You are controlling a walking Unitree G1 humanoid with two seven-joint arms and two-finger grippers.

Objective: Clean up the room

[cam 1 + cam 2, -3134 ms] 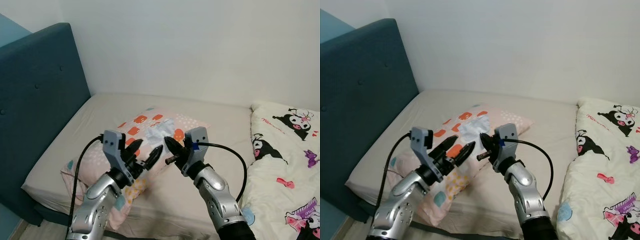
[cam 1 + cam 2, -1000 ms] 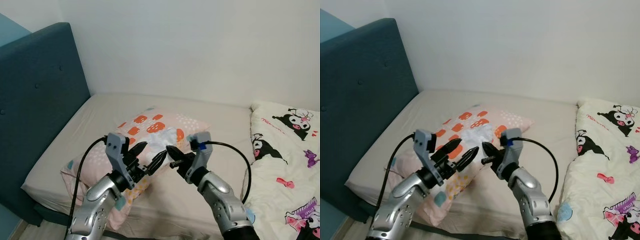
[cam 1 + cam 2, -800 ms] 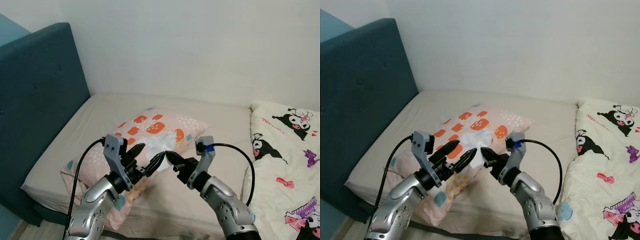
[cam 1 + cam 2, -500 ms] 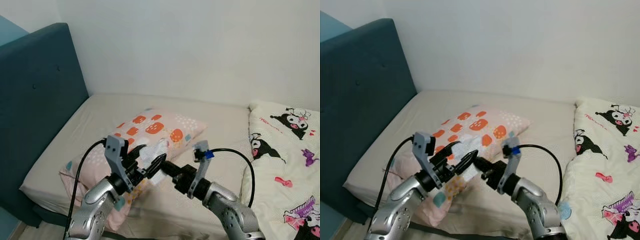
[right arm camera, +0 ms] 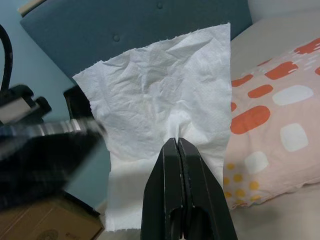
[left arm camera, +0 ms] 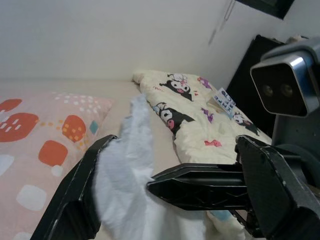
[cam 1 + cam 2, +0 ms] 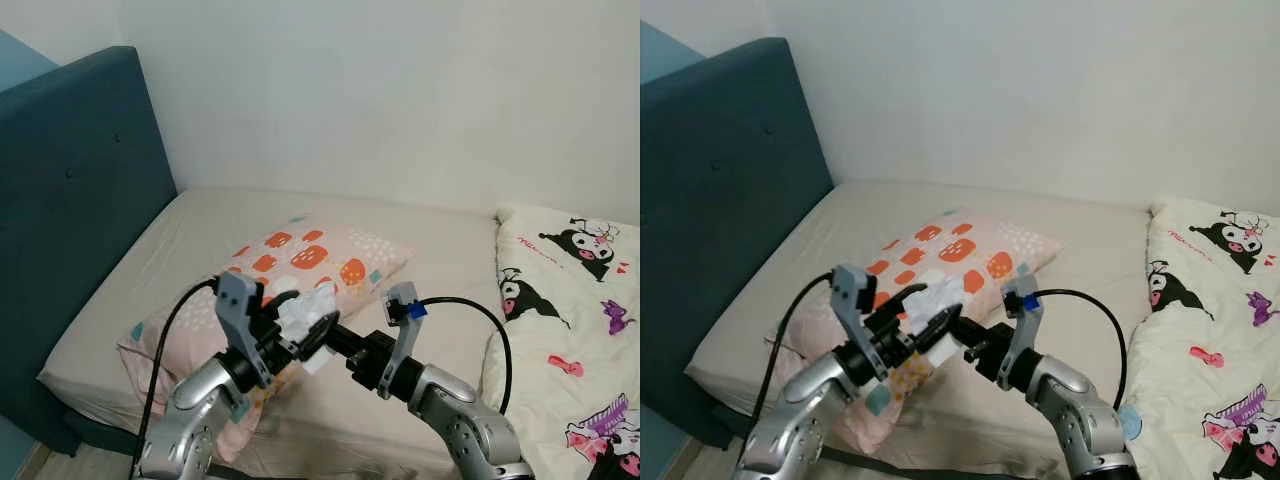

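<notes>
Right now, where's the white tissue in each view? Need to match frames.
Left eye view: tissue low centre, where left jaws and right jaws meet, in front of the pillow.
Right eye view: tissue low, just left of centre, same spot.
Left wrist view: tissue between the open left jaws, right jaws reaching in.
Right wrist view: tissue spread wide, pinched in the shut right jaws.
Shared landmark: the orange-spotted pillow.

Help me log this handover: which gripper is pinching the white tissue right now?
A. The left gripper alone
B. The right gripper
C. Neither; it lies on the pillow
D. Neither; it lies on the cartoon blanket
B: the right wrist view shows the right gripper with its jaws shut on the white tissue, held up above the pillow.
</notes>
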